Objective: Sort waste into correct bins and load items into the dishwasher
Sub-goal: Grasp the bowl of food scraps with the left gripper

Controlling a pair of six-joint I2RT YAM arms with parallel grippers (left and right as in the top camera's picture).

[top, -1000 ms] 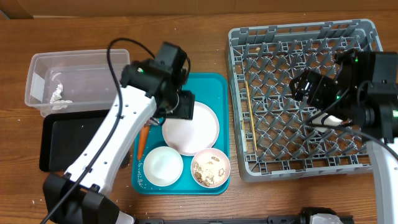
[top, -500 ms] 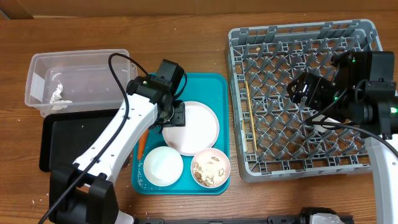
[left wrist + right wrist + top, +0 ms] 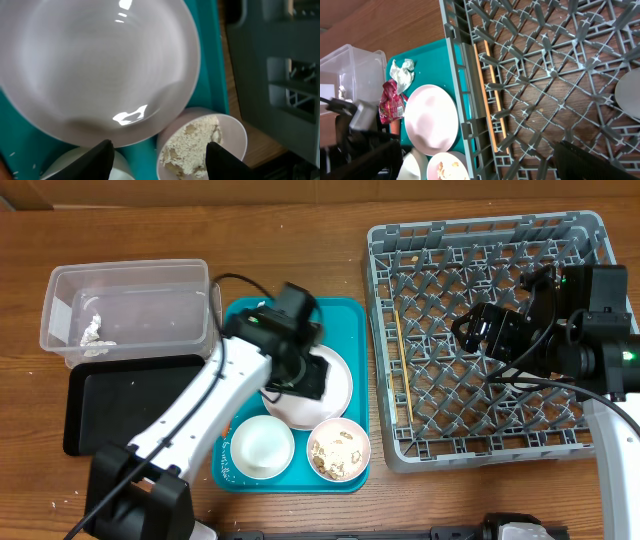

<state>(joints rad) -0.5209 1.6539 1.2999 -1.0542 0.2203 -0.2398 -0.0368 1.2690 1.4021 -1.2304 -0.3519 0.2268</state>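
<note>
A teal tray (image 3: 345,315) holds a pink plate (image 3: 338,385), a white bowl (image 3: 262,447) and a pink bowl of food scraps (image 3: 338,450). My left gripper (image 3: 303,378) hovers over the plate's near edge. In the left wrist view it (image 3: 162,160) is open and empty, with the plate (image 3: 95,65) above it and the food bowl (image 3: 200,145) between its fingers. My right gripper (image 3: 478,330) is open and empty above the grey dishwasher rack (image 3: 480,240). A wooden chopstick (image 3: 401,360) lies in the rack.
A clear bin (image 3: 130,300) with crumpled paper (image 3: 95,332) stands at the back left, a black tray (image 3: 110,405) in front of it. An orange piece (image 3: 229,408) lies at the tray's left edge. The right wrist view shows crumpled paper (image 3: 402,70) and a red wrapper (image 3: 390,100) on the tray.
My left gripper has moved right and toward the front, from the plate's left edge to over its near side. My right gripper has shifted slightly left over the rack.
</note>
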